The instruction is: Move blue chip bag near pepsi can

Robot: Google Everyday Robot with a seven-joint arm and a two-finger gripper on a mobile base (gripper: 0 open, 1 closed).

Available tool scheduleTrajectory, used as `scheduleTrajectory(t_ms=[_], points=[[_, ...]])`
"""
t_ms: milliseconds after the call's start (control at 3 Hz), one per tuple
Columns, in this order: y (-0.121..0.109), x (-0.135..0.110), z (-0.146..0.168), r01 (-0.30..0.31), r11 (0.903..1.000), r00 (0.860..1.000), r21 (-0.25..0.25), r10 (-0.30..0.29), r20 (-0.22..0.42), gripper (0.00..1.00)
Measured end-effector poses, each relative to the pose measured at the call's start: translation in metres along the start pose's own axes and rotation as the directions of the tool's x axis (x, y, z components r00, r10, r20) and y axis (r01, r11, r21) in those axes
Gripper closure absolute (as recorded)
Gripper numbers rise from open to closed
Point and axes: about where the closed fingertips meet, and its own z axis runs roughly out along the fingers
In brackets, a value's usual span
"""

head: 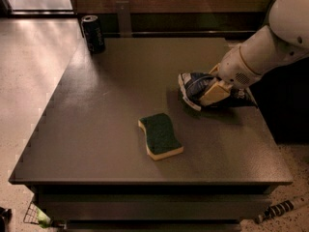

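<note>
The blue chip bag (192, 86) lies bunched up in the gripper (211, 94), which is clamped on the bag's right part low over the table (120, 86). The pepsi can (93, 34) stands well apart, far left of the gripper at the table's back corner. A green sponge (160, 135) lies nearer, forward and left of the gripper.

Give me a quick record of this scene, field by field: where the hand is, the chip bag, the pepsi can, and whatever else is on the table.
hand: low over the right side of the table, on the blue chip bag
blue chip bag: held just above the table's right half, partly covered by the hand
pepsi can: upright at the back left corner, well apart from the bag
sponge: green and yellow, flat near the front middle, touching nothing else
task status: bag not yet near the can
</note>
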Motion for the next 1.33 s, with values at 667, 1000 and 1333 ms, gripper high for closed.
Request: scheduleTrajectory(t_ms=[667,1000,1333], points=[[-0.074,-0.068,-0.034,0.123,0.9868,0.99,0.105,-0.13,0.058,1.0],[-0.139,-0.135,-0.02,0.19,0.9612,0.954,0.2,-0.229,0.193,1.0],[-0.171,-0.177,0.003,0.212,0.948,0.926,0.237,-0.273,0.261,1.0]])
